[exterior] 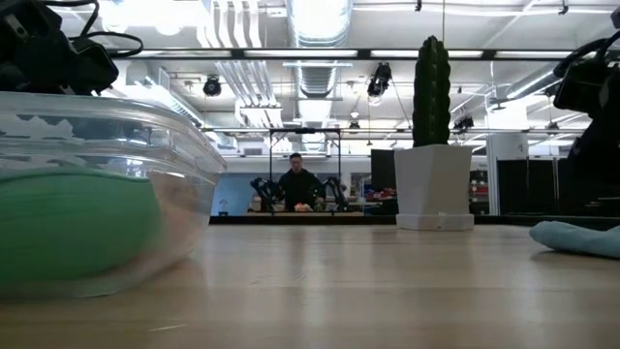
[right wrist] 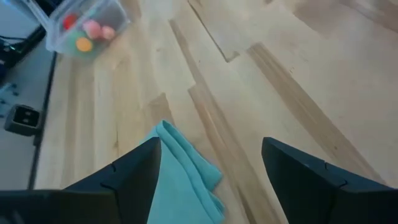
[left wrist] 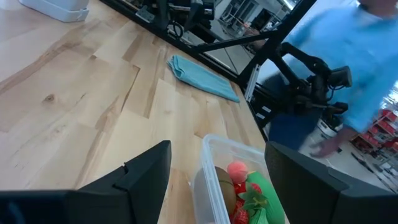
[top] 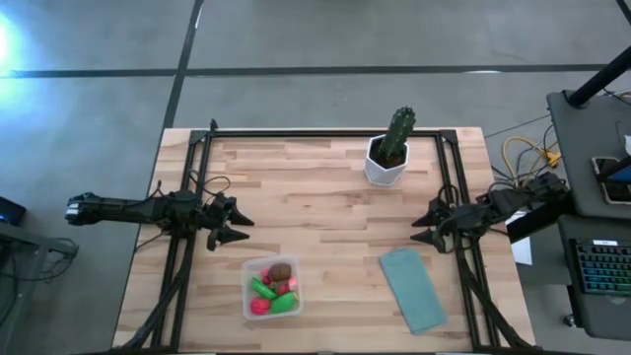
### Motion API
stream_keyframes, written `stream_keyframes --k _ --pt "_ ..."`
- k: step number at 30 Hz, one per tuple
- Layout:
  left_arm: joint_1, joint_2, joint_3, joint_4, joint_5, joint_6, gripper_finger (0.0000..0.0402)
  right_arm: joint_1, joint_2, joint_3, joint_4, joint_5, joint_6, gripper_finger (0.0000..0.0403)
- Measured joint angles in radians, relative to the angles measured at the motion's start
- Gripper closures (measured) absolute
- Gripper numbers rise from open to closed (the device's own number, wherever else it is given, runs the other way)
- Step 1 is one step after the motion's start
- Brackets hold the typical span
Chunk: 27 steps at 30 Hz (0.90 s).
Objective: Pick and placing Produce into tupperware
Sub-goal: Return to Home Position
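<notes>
Around my counter spreads a grey concrete floor crossed by dark seams. Past the counter's right edge stands a dark desk with a keyboard. Across the hall, ceiling ducts run under bright lights, and a person sits at a distant bench.

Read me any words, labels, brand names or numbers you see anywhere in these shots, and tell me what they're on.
No text can be read in any view.
The tupperware, white cactus pot and teal cloth: no print shows.
The keyboard beside the table: key legends too small to read.
</notes>
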Motion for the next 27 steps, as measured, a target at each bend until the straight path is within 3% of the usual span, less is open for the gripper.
stream_keyframes --k 27 --pt "0.0 0.0 0.0 0.0 0.0 0.0 0.0155 0.0 0.028 0.003 0.001 0.001 -0.021 0.0133"
